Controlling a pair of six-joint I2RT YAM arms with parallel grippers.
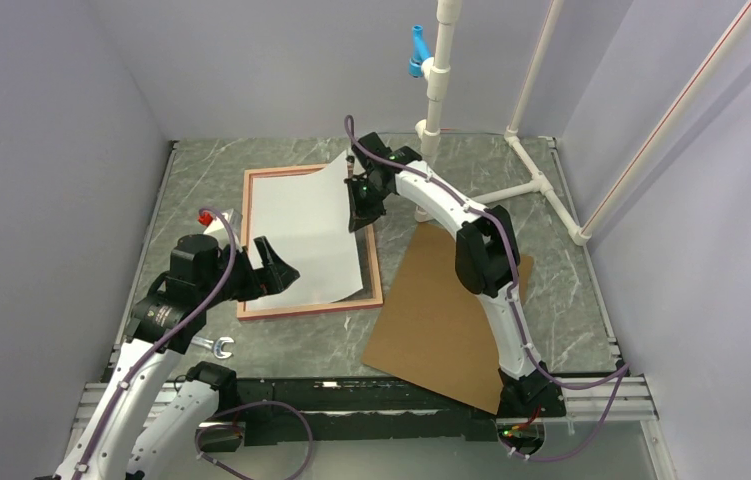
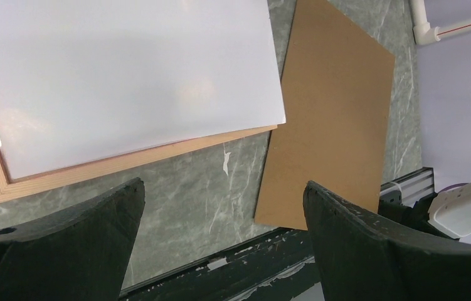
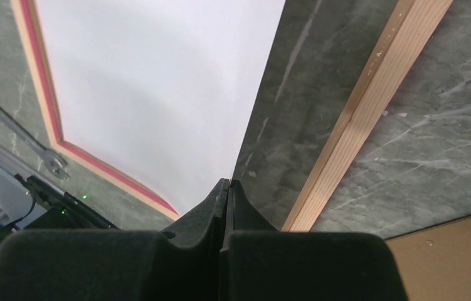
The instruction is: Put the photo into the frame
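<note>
Currently the frame lies flat on the left half of the bench, long sides running from the near edge toward the far edge. The photo rests on it, plain white back upward. Its near portion lies on the frame. Its far right corner is raised clear of the frame and curls upward.

Right gripper: positioned over the frame's right rail, toward the far end. In the right wrist view the jaws are fully closed, pinching the right edge of the photo. Bare bench surface shows between this lifted edge and the frame's wooden right rail.

Left gripper: positioned over the near left corner of the frame, above the photo. In the left wrist view the gripper stands with jaws spread wide and nothing between them. Below it are the photo, the frame's rail and bare bench.

A brown backing board lies flat on the right half of the bench, rotated at an angle, its near corner reaching the near edge. It is just beside the frame's near right corner; contact cannot be confirmed. A wrench lies at the near left edge, beside the left arm.
</note>
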